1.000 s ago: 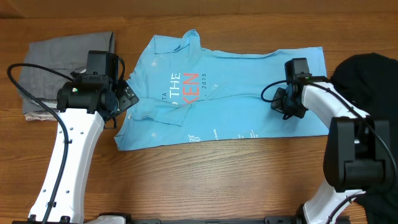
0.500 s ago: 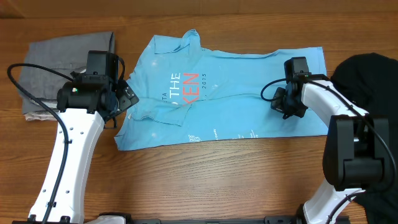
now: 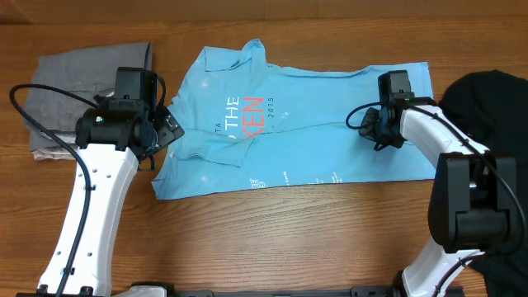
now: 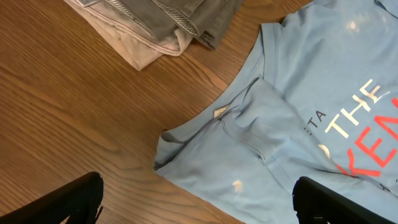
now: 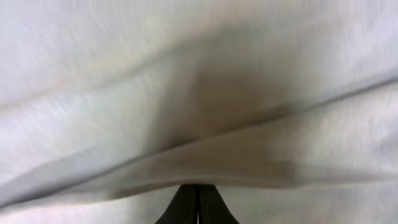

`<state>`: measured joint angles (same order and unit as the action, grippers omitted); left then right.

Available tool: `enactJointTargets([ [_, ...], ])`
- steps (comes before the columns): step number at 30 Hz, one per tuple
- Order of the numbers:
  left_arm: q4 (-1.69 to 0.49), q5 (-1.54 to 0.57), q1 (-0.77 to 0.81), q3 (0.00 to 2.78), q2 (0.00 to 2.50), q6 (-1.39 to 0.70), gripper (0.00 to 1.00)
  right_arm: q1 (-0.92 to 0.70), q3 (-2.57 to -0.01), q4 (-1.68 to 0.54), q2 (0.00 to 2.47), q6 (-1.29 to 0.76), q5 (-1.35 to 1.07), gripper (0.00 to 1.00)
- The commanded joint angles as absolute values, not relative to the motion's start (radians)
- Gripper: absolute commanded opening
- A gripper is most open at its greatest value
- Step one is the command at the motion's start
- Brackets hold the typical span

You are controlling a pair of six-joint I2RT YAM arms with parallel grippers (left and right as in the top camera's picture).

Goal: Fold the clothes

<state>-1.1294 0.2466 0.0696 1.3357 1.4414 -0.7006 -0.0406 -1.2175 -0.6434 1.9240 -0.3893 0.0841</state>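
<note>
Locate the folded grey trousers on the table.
In the overhead view the grey trousers lie at the far left, beside the light blue T-shirt and just behind the left gripper.

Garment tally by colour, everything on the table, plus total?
Light blue T-shirt: 1
Black garment: 1
Grey trousers: 1
Beige garment, edge showing under the trousers: 1
Total: 4

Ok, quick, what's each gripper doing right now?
Left gripper: open, holding nothing, above the T-shirt by its collar.
Right gripper: shut, apparently pinching a fold of the T-shirt.
</note>
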Motion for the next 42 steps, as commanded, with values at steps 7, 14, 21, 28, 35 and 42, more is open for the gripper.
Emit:
enactJointTargets([
  [7, -1.126, 0.253, 0.066, 1.338, 1.446, -0.703, 1.00, -0.038, -1.245, -0.580, 1.939, -0.394, 0.166, 0.09],
  [14, -1.125, 0.253, 0.066, 1.338, 1.446, -0.703, 1.00, -0.038, -1.243, -0.466, 1.947, -0.335, 0.187, 0.19],
  [21, -1.125, 0.253, 0.066, 1.338, 1.446, -0.703, 1.00, -0.021, -1.292, -0.432, 1.931, -0.230, 0.194, 0.34],
  [28, -1.126, 0.253, 0.066, 1.338, 1.446, -0.703, 1.00, 0.030, -1.449, -0.672, 1.787, -0.232, 0.183, 0.38],
  [35, -1.126, 0.253, 0.066, 1.338, 1.446, -0.703, 1.00, 0.115, -1.449, -0.949, 1.746, -0.377, 0.182, 0.04],
  [42, -1.126, 0.253, 0.066, 1.338, 1.446, -0.703, 1.00, 0.164, -1.290, -0.883, 1.808, -0.394, 0.103, 0.04],
])
